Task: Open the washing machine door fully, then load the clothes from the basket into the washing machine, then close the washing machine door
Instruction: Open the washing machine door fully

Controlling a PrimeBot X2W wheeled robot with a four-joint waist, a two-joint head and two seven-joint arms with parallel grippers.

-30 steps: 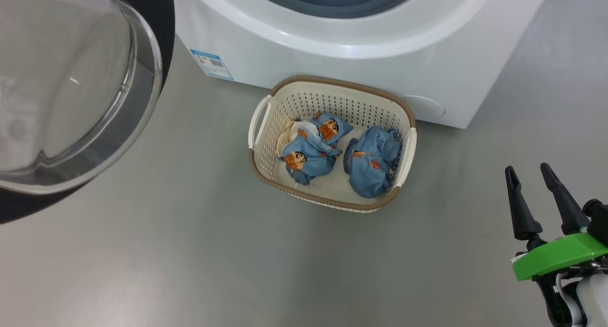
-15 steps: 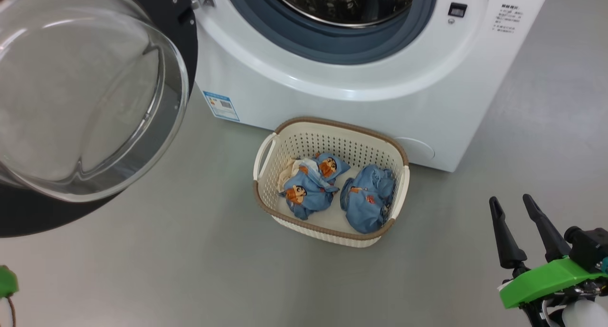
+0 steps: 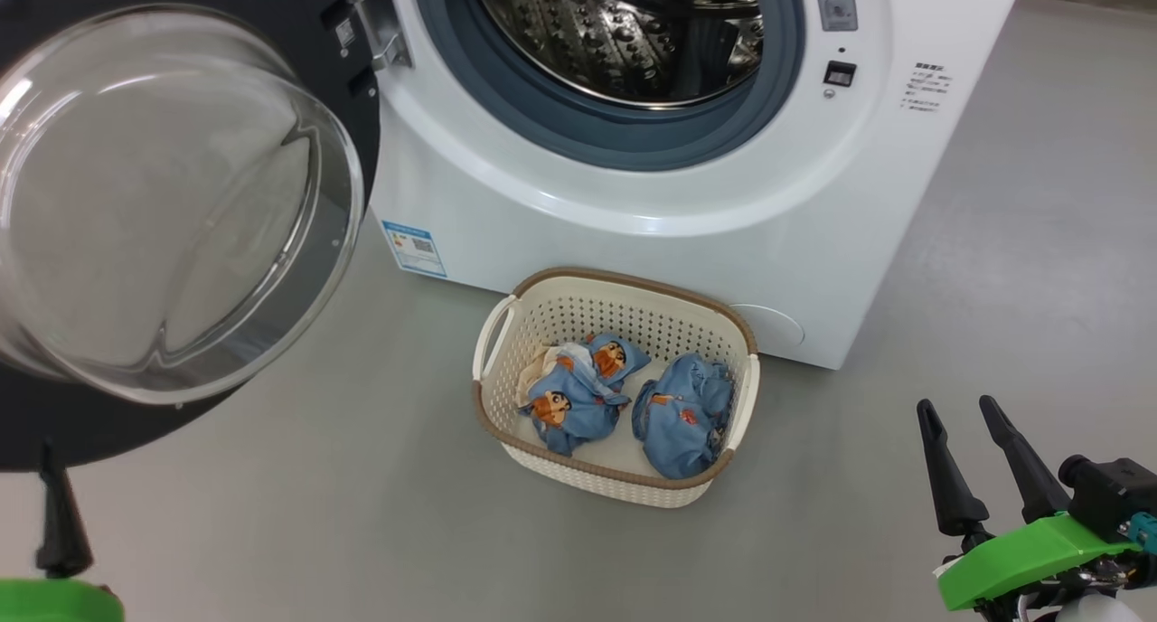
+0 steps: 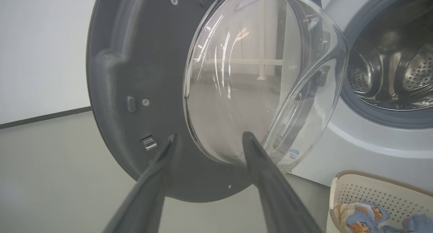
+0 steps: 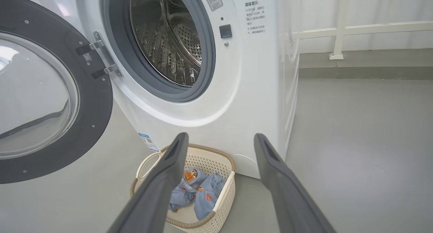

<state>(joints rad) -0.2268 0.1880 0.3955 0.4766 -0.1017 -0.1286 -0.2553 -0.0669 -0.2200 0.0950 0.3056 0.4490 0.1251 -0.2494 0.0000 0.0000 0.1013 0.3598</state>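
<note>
We log the basket, lower centre, holding the blue clothes, before the washing machine. The washing machine door stands open upper left, its glass bowl bulging. Left gripper and right gripper are released.

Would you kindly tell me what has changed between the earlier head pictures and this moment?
Mostly the head camera has tilted up: the drum of the washing machine has come into view, and the basket sits lower in the picture. The left gripper has come into the lower-left corner, fingers apart, holding nothing. Unchanged: washing machine door open, clothes in the basket, right gripper open and empty.
</note>
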